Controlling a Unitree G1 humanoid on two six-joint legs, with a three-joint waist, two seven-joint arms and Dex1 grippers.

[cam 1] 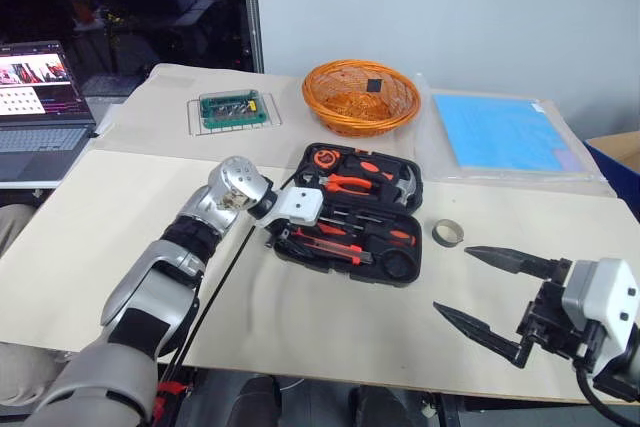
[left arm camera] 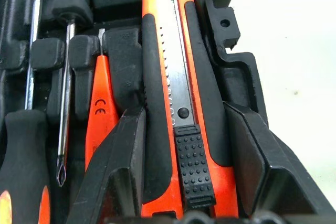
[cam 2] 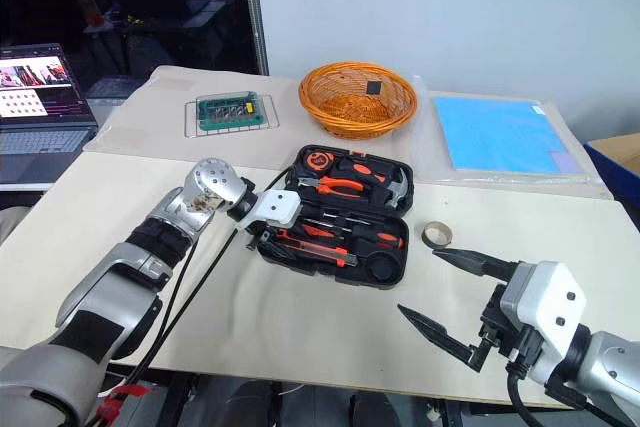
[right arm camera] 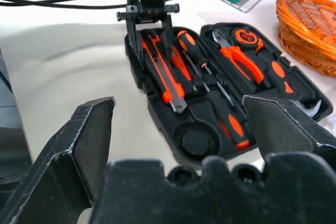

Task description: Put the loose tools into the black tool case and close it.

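Observation:
The black tool case (cam 1: 412, 252) lies open at the table's middle. Its lid half holds pliers, a hammer and a tape measure. An orange-black utility knife (left arm camera: 181, 77) lies in the slot at the case's near-left end, beside screwdrivers (right arm camera: 210, 80) in their recesses. My left gripper (right arm camera: 153, 45) points down into that end, open, one finger (left arm camera: 118, 161) on each side of the knife. The greyish tape roll (cam 1: 448, 233) lies on the table just right of the case. My right gripper (cam 1: 452, 282) hovers open and empty near the front right, short of the roll.
An orange wicker basket (cam 1: 360, 97) stands behind the case. A clear box with green contents (cam 1: 233, 109) is at the back left, a blue sheet (cam 1: 495, 132) at the back right and a laptop (cam 1: 35, 97) at the far left. The case's round recess (right arm camera: 194, 140) is empty.

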